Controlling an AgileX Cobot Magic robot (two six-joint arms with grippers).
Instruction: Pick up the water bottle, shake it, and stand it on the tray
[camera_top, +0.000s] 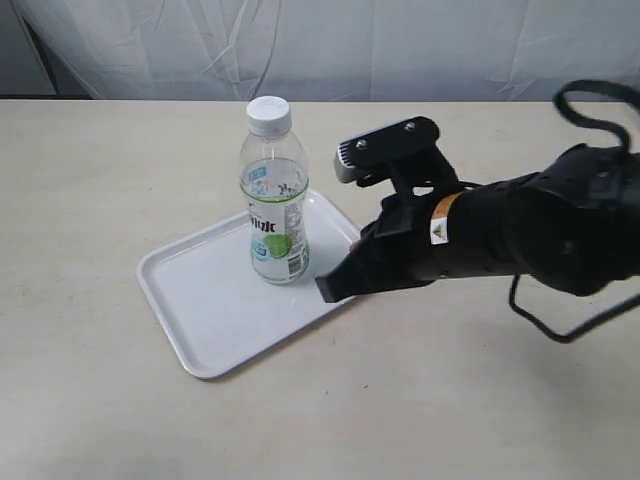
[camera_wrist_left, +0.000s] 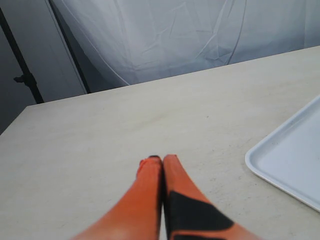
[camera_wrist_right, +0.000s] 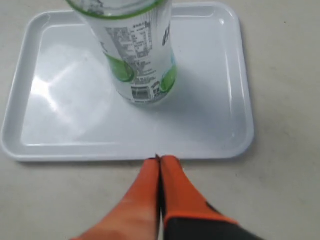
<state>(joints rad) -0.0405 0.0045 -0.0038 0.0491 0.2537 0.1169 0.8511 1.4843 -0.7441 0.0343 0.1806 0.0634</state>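
Right wrist view: right gripper (camera_wrist_right: 160, 159) clenched, empty, tips just short of tray (camera_wrist_right: 246, 100) rim, water bottle (camera_wrist_right: 140, 60) upright beyond; risk of toppling it with any forward nudge.

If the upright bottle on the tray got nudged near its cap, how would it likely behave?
The water bottle is tall on a narrow base, so it would probably tip rather than slide. Its round body would likely roll. Clear plastic probably flexes when squeezed.

On the water bottle (camera_top: 273, 200) black label letters read roughly "rink"; a warning-triangle sticker (camera_top: 438, 232) marks the right arm (camera_top: 545, 225).
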